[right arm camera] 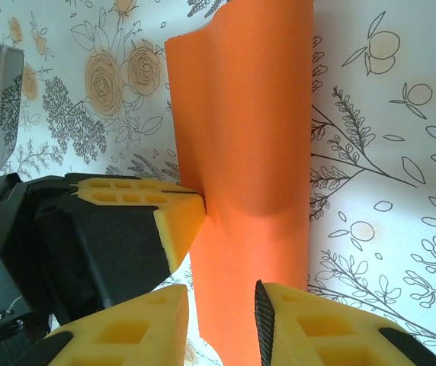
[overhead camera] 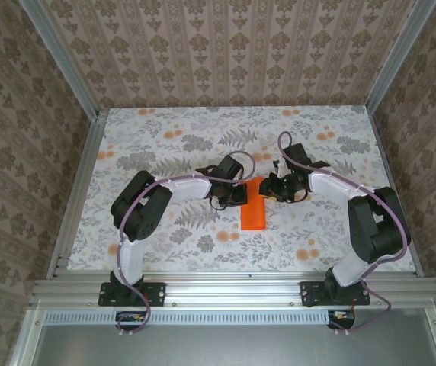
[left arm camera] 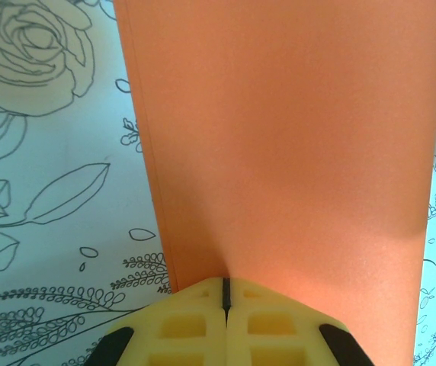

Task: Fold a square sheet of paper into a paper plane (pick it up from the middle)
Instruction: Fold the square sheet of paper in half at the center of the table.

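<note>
The square sheet of paper (overhead camera: 254,215) is bright orange and lies on the floral tabletop as a long narrow rectangle, doubled over, with a slight hump along it (right arm camera: 248,114). No pointed paper plane is in view. My left gripper (overhead camera: 241,194) is shut on the paper's left long edge; in the left wrist view its yellow tips (left arm camera: 226,290) meet with the orange sheet (left arm camera: 294,137) pinched between them. My right gripper (overhead camera: 273,188) sits over the paper's right long edge. In the right wrist view its jaws (right arm camera: 222,324) stand apart over the paper, the ribbed right pad (right arm camera: 262,320) over the sheet.
A floral-print cloth (overhead camera: 165,152) covers the table. Patterned walls and aluminium frame rails (overhead camera: 73,191) close it in on three sides. The left gripper's black body and yellow fingers (right arm camera: 165,221) sit close beside my right fingers.
</note>
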Robot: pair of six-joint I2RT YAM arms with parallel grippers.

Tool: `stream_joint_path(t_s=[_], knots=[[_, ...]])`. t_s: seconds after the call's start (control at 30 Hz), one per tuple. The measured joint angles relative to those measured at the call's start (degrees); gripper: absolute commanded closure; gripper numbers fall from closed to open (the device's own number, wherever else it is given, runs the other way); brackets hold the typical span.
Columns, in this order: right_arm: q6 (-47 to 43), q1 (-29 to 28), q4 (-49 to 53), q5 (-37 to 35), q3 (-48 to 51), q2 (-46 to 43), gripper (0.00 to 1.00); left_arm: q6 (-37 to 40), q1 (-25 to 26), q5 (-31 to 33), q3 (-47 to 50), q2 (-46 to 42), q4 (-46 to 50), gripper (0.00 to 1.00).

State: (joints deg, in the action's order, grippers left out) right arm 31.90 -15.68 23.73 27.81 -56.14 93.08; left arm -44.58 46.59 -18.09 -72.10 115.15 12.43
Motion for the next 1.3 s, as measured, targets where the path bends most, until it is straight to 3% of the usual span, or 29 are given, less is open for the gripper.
stream_joint_path(t_s=[0.6, 1.07, 1.3], knots=[[0.9, 0.4, -3.5, 8.2, 1.6, 0.6, 0.73, 0.9, 0.0, -1.0, -1.0, 0.9, -0.1, 1.00], [0.8, 0.4, -3.4, 7.9, 1.7, 2.0, 0.76, 1.3, 0.3, -1.0, -1.5, 1.1, 0.3, 1.00], [-0.4, 0.4, -3.4, 5.6, 2.4, 6.9, 0.77, 1.9, 0.3, -1.0, -1.6, 1.2, 0.4, 1.00]])
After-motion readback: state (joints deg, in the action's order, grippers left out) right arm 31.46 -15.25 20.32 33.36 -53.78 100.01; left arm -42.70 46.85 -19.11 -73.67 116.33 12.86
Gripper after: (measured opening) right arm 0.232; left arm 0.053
